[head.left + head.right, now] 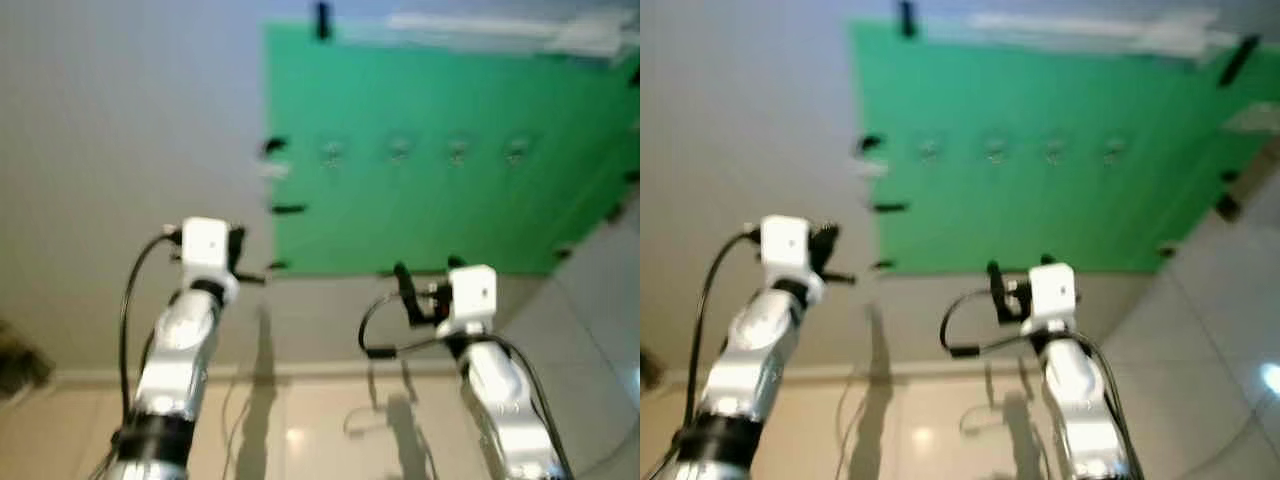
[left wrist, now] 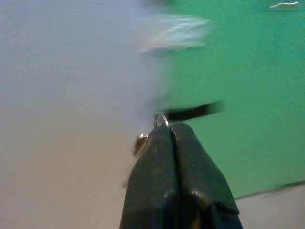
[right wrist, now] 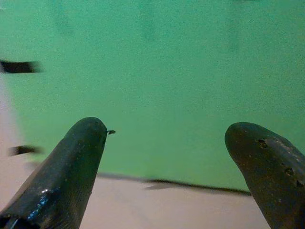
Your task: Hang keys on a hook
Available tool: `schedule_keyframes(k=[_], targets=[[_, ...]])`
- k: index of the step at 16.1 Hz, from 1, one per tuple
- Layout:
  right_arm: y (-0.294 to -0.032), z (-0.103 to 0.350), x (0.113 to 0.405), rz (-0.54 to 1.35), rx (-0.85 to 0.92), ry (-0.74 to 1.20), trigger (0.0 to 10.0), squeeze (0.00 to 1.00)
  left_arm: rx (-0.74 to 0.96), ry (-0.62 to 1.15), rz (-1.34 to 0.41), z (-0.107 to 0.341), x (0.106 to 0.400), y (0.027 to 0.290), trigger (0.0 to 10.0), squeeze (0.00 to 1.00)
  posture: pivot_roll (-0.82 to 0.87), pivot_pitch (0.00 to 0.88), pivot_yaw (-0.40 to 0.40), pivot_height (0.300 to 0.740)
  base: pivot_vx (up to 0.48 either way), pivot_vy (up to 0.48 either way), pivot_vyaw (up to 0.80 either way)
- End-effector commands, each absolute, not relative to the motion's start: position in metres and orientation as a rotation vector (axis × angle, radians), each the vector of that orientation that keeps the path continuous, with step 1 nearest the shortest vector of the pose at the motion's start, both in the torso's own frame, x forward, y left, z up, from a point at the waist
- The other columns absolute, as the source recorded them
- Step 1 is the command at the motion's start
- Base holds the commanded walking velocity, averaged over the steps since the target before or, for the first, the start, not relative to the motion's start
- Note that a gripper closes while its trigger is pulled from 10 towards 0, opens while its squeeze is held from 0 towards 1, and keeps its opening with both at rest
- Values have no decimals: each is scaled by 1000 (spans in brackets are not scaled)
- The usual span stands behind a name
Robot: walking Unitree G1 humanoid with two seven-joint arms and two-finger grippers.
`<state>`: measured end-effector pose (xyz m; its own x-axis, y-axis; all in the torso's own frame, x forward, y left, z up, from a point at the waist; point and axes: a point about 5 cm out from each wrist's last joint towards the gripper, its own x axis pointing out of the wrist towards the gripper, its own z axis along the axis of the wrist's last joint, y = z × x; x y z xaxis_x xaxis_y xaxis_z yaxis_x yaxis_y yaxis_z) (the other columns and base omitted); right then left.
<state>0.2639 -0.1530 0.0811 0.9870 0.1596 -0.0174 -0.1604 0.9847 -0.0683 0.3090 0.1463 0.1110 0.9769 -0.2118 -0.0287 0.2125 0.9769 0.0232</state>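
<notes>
Ahead of both claws: bare green sheet (image 1: 440,210) on the wall (image 1: 120,120), nothing standing betw. claws and it. Hooks (image 1: 398,150), a row of four, sit above and beyond the right gripper (image 3: 167,138), open wall-room all round them. Black tape strips (image 1: 288,209) along sheet edge, just ahead of left gripper (image 2: 172,131). Arms well apart, free gap betw. them.

Both head eyes looked from behind the arms toward the flat green board (image 1: 420,160) taped to the pale wall; each wrist camera faced that board from much nearer.
</notes>
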Motion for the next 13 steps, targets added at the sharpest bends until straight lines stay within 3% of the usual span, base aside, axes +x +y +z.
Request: schedule_keyframes(k=[1, 4, 13], targets=[[-161, 87, 264, 140, -97, -6, 10000, 1000, 8, -18, -361, 124, 307, 119, 10000, 0, -23, 0, 8, 740, 435, 0, 0], [-161, 87, 264, 142, -99, -5, 10000, 1000, 27, -34, -432, 131, 306, 117, 10000, 0, -25, 0, 13, 740, 456, 0, 0], [-162, 84, 254, 115, -83, -4, 10000, 1000, 46, -56, -446, 129, 297, 119, 10000, 0, -38, 0, 26, 740, 0, 0, 0]])
